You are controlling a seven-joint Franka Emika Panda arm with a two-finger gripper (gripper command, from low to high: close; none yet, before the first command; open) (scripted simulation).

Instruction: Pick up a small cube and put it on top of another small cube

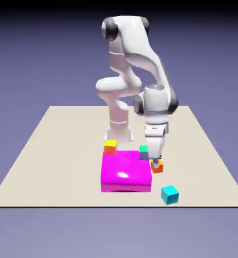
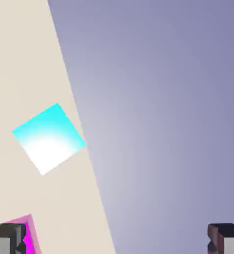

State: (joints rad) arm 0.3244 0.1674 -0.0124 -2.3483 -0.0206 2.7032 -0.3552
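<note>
On the beige tabletop (image 1: 70, 161), only the exterior view shows the orange cube (image 1: 157, 167); the pincer (image 2: 117, 239) gapes wide.

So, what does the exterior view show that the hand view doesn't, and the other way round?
Only the exterior view: the arm, the yellow-topped cube, the green-topped cube and the orange cube by the fingers.

Only the hand view: the gripper plainly open, its tips wide apart in the bottom corners.

Both: the cyan cube, the table, the backdrop and magenta, broad on the flat block outside, just a sliver by the hand view's left tip, probably that same block.
</note>
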